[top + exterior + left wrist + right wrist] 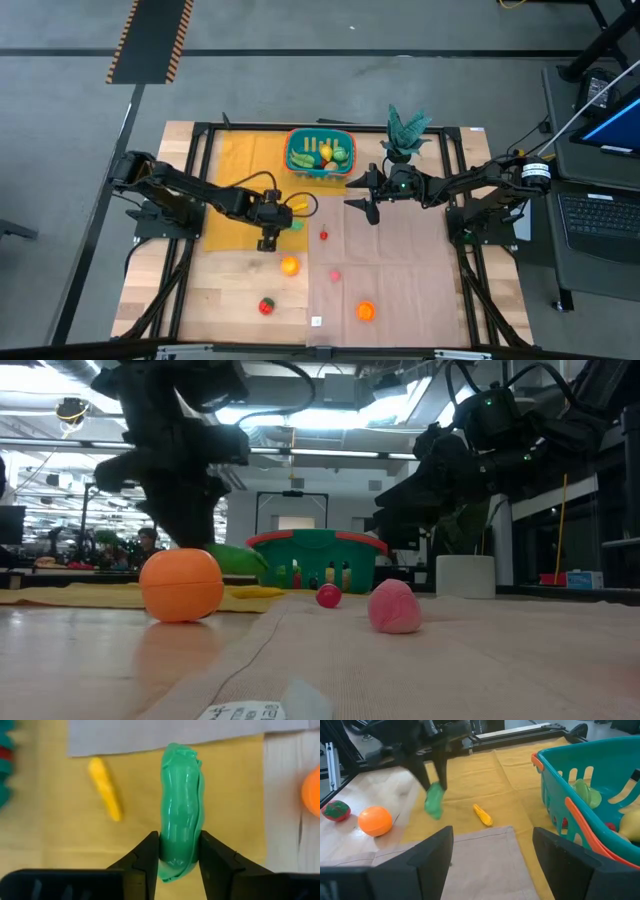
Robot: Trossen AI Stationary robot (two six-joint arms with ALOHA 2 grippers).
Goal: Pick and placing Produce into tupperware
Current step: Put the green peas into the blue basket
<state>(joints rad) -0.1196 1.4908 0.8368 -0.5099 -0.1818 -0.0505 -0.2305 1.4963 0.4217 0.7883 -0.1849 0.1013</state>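
— Gripping what?
— Left pincer [179, 855] clamps a glossy green, ridged toy vegetable [181, 810], perhaps a pea pod, above the yellow cloth [60, 840].
— Right pincer [368, 200]?
— Wide, empty, near the teal basket [320, 153].

I could not read any words or numbers. A small white tag [240, 711] lay on the table [90, 660] close to the low camera, and it had dark marks on it, but they were too blurry for me.
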